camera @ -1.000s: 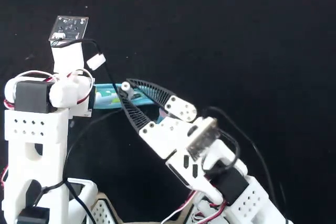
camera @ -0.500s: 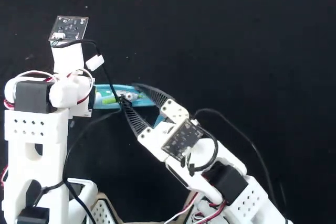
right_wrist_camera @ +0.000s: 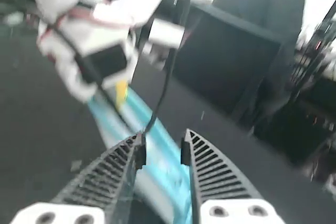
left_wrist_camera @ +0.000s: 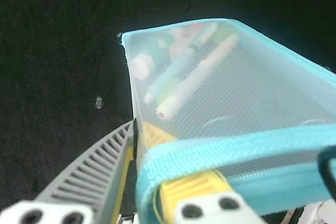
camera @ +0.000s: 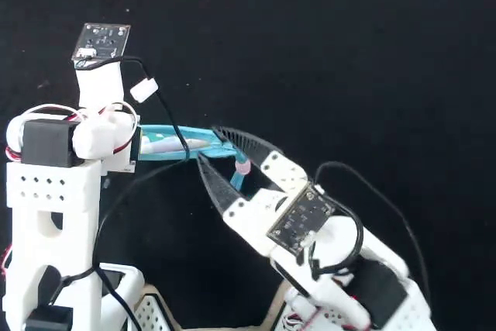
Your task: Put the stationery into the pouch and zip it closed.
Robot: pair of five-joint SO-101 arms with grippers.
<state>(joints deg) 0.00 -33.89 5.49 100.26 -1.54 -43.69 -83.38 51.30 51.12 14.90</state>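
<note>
Black desk (camera: pixel 372 75) | teal mesh pouch (left_wrist_camera: pixel 236 93) near its left side, one end clamped in left jaws | right jaws narrowly parted astride the other end, gripping nothing evident | pens (left_wrist_camera: pixel 184 77) already inside | zip (left_wrist_camera: pixel 236 145) apparently still to be drawn shut.

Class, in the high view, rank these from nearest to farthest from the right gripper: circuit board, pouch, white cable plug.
1. pouch, at the jaws of the right gripper.
2. white cable plug, up-left.
3. circuit board, far upper left.
</note>
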